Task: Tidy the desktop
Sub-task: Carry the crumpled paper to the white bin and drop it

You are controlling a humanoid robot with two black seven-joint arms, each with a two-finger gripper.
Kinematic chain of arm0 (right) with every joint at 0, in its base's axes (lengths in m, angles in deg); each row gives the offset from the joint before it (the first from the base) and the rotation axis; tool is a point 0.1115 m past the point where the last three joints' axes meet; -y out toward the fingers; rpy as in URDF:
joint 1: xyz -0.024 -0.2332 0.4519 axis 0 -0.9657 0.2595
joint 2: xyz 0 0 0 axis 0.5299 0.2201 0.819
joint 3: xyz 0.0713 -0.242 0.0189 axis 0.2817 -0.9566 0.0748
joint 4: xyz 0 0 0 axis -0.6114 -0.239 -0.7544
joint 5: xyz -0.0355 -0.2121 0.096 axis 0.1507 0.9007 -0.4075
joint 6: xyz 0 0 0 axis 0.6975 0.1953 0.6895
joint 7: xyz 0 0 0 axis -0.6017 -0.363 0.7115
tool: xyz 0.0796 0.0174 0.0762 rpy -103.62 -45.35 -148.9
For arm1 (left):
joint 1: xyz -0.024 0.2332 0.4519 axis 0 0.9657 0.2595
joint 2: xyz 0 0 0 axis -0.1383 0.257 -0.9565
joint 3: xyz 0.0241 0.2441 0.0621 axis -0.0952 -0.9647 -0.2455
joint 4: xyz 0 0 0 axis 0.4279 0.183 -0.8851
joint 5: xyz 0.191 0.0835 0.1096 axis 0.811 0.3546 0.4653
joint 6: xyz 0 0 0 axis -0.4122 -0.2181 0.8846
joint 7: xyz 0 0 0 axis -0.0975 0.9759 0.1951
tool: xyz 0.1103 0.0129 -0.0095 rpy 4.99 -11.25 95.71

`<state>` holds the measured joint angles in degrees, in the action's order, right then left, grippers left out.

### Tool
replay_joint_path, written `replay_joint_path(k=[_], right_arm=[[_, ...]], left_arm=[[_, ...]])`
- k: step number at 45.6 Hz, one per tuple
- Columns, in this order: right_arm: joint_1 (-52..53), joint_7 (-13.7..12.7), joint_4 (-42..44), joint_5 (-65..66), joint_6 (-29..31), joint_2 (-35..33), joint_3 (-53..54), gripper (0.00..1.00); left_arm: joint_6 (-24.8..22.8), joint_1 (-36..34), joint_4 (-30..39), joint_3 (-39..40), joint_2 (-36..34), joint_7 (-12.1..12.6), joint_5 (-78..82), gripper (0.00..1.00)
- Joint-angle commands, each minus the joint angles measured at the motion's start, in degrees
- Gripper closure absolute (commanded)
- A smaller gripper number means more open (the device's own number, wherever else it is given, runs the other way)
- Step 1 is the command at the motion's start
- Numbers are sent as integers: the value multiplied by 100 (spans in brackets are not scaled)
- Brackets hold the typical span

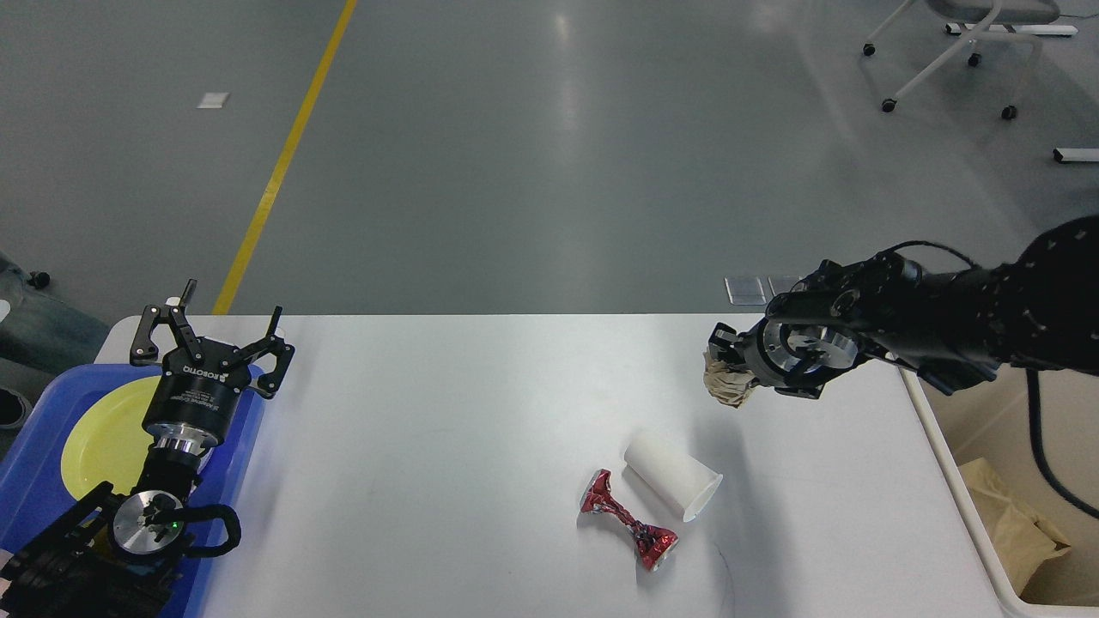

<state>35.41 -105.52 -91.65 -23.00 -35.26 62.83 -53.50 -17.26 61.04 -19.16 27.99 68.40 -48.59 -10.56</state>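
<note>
The white desktop (446, 412) fills the lower part of the head view. My right gripper (726, 367) is shut on a crumpled brown paper ball (726, 384) and holds it above the desktop's right side. A white paper cup (671, 476) lies on its side at centre right. A crushed red can (627, 519) lies just left of it. My left gripper (210, 330) is open and empty, raised over the far left of the desktop.
A blue tray (34, 468) with a yellow plate (99, 438) sits under my left arm at the left edge. A cream bin (970, 515) stands off the right edge, with crumpled brown paper (1017, 528) inside. Grey floor lies beyond the desk.
</note>
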Motion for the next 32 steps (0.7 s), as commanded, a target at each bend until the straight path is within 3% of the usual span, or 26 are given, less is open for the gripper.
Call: replay_joint_path(k=[1, 17, 25, 32], right_arm=[[1186, 43, -925, 25, 683, -163, -512, 100], [4201, 95, -2560, 517, 2907, -401, -882, 100], [5362, 122, -3044, 649, 3724, -559, -917, 100], [5767, 113, -3290, 711, 3918, -559, -1013, 100]], left_arm=[[0, 0, 8, 0, 0, 0, 1, 4], [0, 0, -1, 0, 0, 0, 1, 4], [0, 0, -1, 0, 0, 0, 1, 4], [0, 0, 8, 0, 0, 0, 1, 4]])
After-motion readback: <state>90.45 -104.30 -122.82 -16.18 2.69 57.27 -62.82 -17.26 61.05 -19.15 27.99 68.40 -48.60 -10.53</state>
